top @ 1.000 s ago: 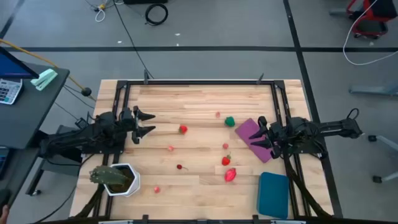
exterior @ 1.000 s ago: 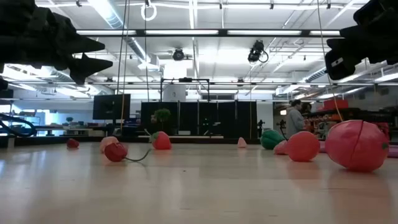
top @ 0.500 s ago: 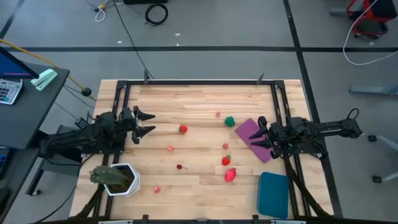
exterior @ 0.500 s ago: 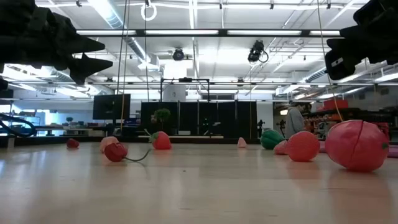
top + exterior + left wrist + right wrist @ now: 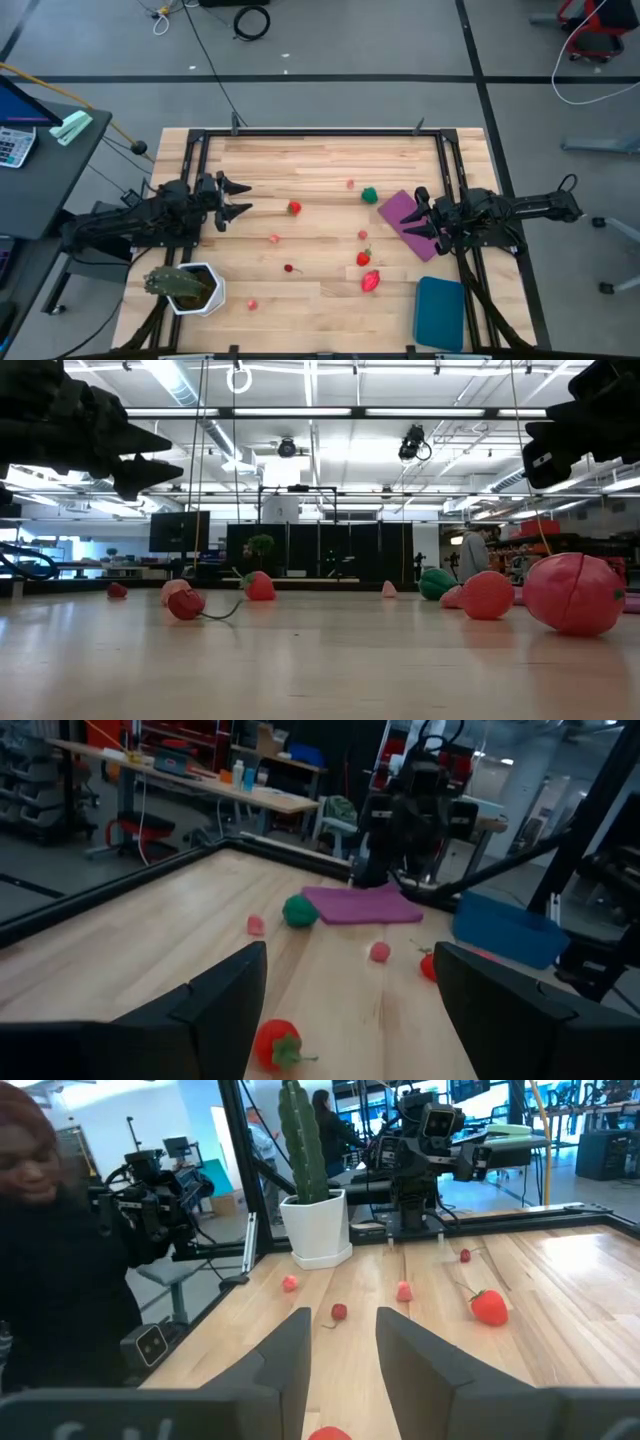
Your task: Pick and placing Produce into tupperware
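Produce is scattered loose over the middle of the worktop (image 5: 320,300): a red strawberry (image 5: 294,208) lies nearest the left claw (image 5: 232,199), a green piece (image 5: 370,195) sits just beside the purple sheet (image 5: 410,222), and two larger red pieces (image 5: 371,281) lie nearer the front, with several small pink bits between. None is yet in the tupperware (image 5: 440,313), which stands at the front right corner, well apart from most of the pieces.

The pieces are judged to be light, hollow toy plastic, smooth and rounded, so they can be expected to roll or squirt away if pinched off-centre. Each would best be taken across its widest part, with the fingers brought down either side, and the leafy cap or thin stem avoided. Breakage is little to be feared; slipping is the likelier fault.

The left claw is held above the worktop's left side, fingers spread wide and empty. The right claw (image 5: 423,216) is held over the purple sheet, narrowly parted, nothing between its fingers.
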Robot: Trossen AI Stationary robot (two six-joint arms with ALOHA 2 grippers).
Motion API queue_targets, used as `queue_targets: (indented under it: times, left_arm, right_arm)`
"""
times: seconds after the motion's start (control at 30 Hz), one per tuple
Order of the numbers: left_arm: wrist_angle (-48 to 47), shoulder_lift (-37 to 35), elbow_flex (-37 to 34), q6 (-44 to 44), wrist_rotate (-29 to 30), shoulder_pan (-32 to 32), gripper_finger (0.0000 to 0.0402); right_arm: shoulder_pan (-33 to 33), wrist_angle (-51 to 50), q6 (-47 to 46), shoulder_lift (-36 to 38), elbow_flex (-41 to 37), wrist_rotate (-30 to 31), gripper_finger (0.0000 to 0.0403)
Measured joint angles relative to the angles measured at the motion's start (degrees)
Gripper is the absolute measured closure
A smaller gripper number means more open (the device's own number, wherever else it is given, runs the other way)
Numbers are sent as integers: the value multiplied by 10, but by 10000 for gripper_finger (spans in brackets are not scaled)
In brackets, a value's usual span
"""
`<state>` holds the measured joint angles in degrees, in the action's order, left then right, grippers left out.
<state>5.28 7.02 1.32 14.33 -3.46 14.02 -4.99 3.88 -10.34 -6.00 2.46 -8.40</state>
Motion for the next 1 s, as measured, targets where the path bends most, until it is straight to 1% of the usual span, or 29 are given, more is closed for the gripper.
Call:
queue_targets:
  times: [0.87,1.0]
  left_arm:
    - [9,1,0,0,0,0,111]
    - [10,1,0,7,0,0,111]
  right_arm:
    - [0,0,0,0,0,0,279]
    - [0,-4,-36,0,0,-1,279]
